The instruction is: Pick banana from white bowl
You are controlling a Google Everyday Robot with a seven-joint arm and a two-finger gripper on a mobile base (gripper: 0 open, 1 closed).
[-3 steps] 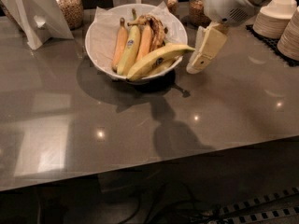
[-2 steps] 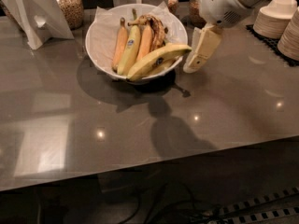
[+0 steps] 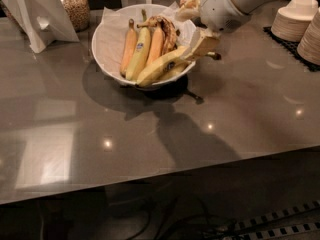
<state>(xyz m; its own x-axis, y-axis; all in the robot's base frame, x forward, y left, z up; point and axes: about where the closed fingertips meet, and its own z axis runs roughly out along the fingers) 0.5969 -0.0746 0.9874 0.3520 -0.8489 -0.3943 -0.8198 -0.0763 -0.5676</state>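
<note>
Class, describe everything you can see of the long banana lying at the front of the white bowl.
The banana is the longest fruit here. It is pale yellow, smooth-skinned and gently curved, with a small dark sticker mid-length and a dark brown stem tip. It lies slanted across the front right of the white bowl. Its blunt end is low near the front rim, and its stem end juts past the rim to the right. The gripper is at that stem end.

Banana (image 3: 160,66) in bowl (image 3: 107,39) — jaws right
</note>
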